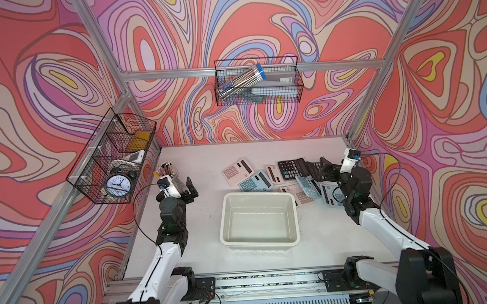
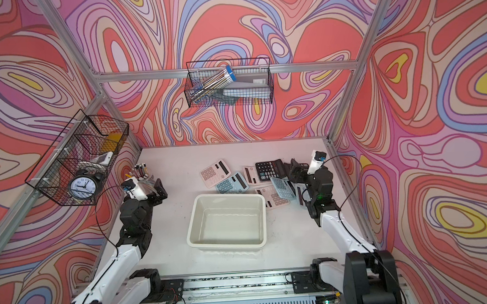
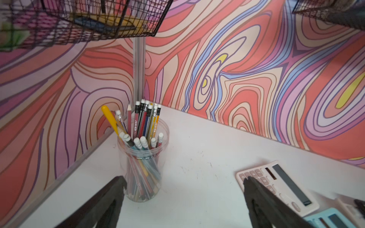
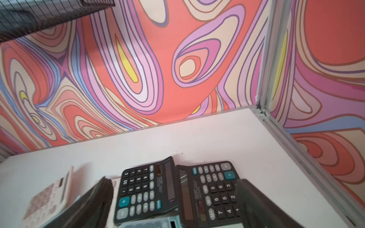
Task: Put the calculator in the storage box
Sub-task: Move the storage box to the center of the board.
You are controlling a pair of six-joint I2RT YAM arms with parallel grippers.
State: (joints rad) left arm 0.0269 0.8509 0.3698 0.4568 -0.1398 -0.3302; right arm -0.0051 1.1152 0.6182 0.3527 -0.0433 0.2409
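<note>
Nothing is in yet: the storage box (image 1: pixel 259 223) sits empty in the middle of the surface (image 1: pixel 200 232), and the calculators (image 1: pixel 269 175) lie in a loose pile just beyond it, toward the far right. By my reckoning the whole job is left: pick, carry, drop. My right tool (image 4: pixel 174 181) hangs well above the two black calculators (image 4: pixel 146 189), jaws spread wide and holding nothing, its arm stretched toward the far right. The left tool (image 3: pixel 185 178) is equally wide and empty, moving far left beside the pencil jar (image 3: pixel 143 163)
</note>
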